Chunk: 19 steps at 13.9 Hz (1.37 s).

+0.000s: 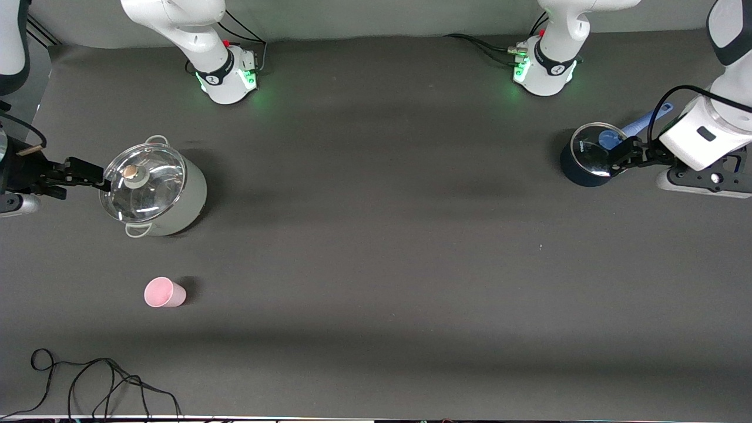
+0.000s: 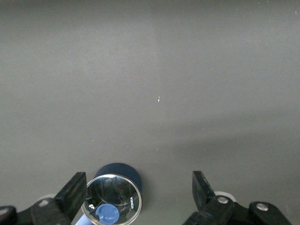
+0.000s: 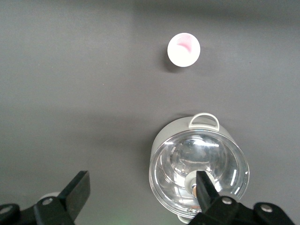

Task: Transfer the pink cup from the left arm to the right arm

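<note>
**Pink cup on the table, both grippers empty**

You have the pink cup (image 1: 164, 292) standing alone on the dark table (image 1: 376, 264), toward the right arm's end and nearer the front camera than the grey-green pot (image 1: 155, 197). The right wrist view shows you what the front view does not: the cup (image 3: 183, 49) seen from straight above, and it stands apart from the pot (image 3: 199, 166). The pot's glass lid (image 1: 143, 182) carries a round knob (image 1: 130, 172).

Your right gripper (image 1: 88, 175) hangs high over the rim of that pot, its fingers (image 3: 77, 190) spread wide and holding nothing. Your left gripper (image 1: 624, 154) hovers at the small dark-blue pot (image 1: 589, 155) at the left arm's end, fingers (image 2: 75, 192) wide apart too, empty. On that pot's glass lid (image 2: 112, 199) the left wrist view shows a blue knob (image 2: 107, 213); in the front view you see the pot's handle (image 1: 649, 120) sticking out.
</note>
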Each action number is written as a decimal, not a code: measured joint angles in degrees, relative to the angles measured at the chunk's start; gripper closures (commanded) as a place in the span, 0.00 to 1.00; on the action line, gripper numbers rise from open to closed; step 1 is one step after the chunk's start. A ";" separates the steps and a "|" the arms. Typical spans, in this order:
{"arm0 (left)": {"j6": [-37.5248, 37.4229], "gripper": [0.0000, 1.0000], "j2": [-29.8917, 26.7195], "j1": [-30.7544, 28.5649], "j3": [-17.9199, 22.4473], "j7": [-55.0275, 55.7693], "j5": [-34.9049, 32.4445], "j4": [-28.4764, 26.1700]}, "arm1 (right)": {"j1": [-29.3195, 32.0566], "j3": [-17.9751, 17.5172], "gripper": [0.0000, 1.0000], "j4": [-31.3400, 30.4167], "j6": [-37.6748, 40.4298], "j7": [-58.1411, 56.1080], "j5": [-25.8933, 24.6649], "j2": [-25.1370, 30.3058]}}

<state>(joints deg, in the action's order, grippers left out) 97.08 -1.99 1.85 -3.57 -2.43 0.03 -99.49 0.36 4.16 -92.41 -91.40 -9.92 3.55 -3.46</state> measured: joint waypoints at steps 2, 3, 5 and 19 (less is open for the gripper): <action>0.20 0.00 0.00 0.00 0.01 0.00 0.01 -0.24 | -1.88 1.98 0.00 0.00 -1.04 2.06 -0.23 0.15; 0.20 0.00 0.00 -0.01 0.04 0.00 0.01 -0.33 | -2.51 2.70 0.00 0.00 -2.36 3.56 -0.80 0.15; 0.20 0.00 0.00 -0.03 0.10 0.00 0.02 -0.40 | -2.83 2.99 0.00 -0.01 -4.56 6.59 -2.02 0.15; 0.20 0.00 0.00 -0.50 0.35 -1.31 0.03 -0.44 | -3.84 2.98 0.00 0.06 -5.32 7.64 -2.25 0.15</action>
<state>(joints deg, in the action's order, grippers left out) 97.28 -1.99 1.35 -3.22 -3.75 0.06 -99.93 -3.47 7.13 -92.35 -96.71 -2.28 1.30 -3.31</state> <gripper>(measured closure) 0.000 0.000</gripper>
